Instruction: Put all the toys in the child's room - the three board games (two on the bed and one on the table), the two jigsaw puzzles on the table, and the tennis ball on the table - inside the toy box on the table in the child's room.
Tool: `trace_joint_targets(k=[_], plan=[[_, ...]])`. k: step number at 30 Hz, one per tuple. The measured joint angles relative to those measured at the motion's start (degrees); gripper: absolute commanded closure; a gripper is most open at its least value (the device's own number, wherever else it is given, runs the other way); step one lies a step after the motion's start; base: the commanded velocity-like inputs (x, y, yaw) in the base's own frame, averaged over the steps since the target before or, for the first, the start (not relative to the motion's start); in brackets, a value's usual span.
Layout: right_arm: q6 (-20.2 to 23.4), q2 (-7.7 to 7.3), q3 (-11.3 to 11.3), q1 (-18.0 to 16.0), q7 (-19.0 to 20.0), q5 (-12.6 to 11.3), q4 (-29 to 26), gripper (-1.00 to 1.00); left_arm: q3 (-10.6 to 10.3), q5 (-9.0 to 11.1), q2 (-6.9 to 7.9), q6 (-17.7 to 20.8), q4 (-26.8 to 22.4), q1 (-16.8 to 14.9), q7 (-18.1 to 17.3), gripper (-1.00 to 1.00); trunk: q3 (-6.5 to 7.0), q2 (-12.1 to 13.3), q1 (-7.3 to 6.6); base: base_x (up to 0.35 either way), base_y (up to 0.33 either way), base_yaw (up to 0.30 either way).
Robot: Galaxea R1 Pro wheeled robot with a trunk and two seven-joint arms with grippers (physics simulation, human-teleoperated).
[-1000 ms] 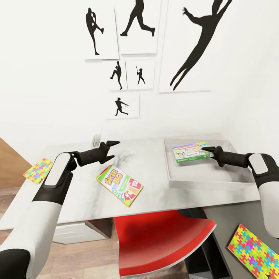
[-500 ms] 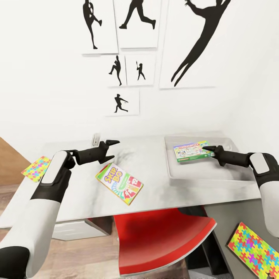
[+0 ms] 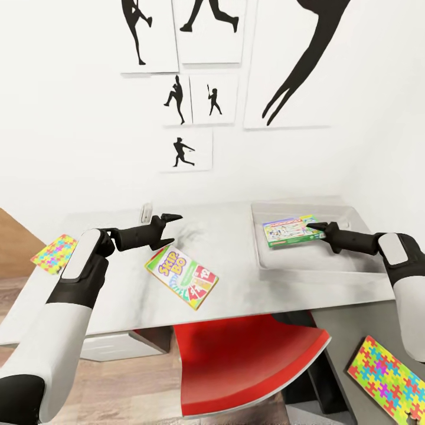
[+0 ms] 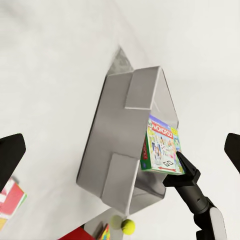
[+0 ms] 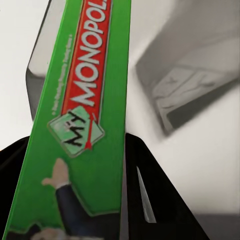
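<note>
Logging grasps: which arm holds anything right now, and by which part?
The right gripper clamps the Monopoly box at one edge, above the toy box. The left gripper is empty.

far: white wall [image 3: 71,118] with black silhouette posters [image 3: 209,32] | centre: grey marbled table [image 3: 236,260] | near: red chair [image 3: 248,360] | left: wooden floor [image 3: 12,289]

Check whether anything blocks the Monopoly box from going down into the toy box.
Nothing visible does. The right gripper holds the Monopoly box over the open toy box, whose floor under it looks bare in the head view. The flaps are folded outward in the left wrist view.
</note>
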Motion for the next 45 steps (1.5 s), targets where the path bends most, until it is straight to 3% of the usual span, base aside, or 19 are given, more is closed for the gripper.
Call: trace_joint_targets(k=[33,45], plan=[[0.01,-0.26,-0.01,-0.02,0.2,-0.77,-0.63,1.0,-0.09,0.08,-0.09,0.01,-0.04,-0.85,0.38,-1.0,-3.07,0.0,0.0,0.0,0.0,0.0],[0.02,-0.41,-0.04,-0.02,0.39,-1.9,-2.49,1.0,-0.16,0.02,-0.09,0.01,-0.03,-1.15,0.46,-1.0,-3.47,-0.01,0.0,0.0,0.0,0.0]])
